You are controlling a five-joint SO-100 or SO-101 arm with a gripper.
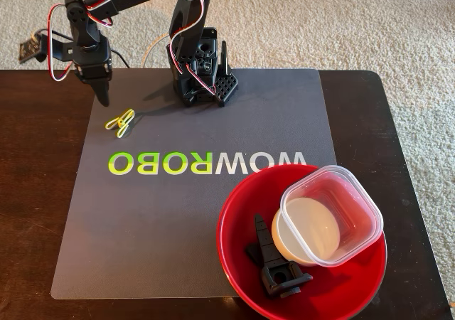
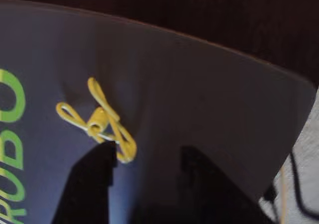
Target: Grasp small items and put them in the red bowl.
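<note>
Most items already sit in the red bowl (image 1: 234, 263) at the mat's five o'clock: clear tub (image 1: 333, 212), white dish (image 1: 307, 229), black pieces (image 1: 276, 263). Only the yellow clip pair (image 1: 123, 121) remains, at ten o'clock, below the jaws (image 2: 149, 157), which are parted and empty.

A dark brown wooden bench (image 1: 398, 131) fills most of the fixed view, its glossy top running off the lower edge of the frame. A grey mat (image 1: 213, 121) with rounded corners covers its middle and left part, printed with upside-down lettering (image 1: 206, 162) in green and white. Beyond the bench, across the top and down the right side of the frame, lies pale beige carpet (image 1: 341, 21). Soft, even light falls from above, throwing only faint shadows.
</note>
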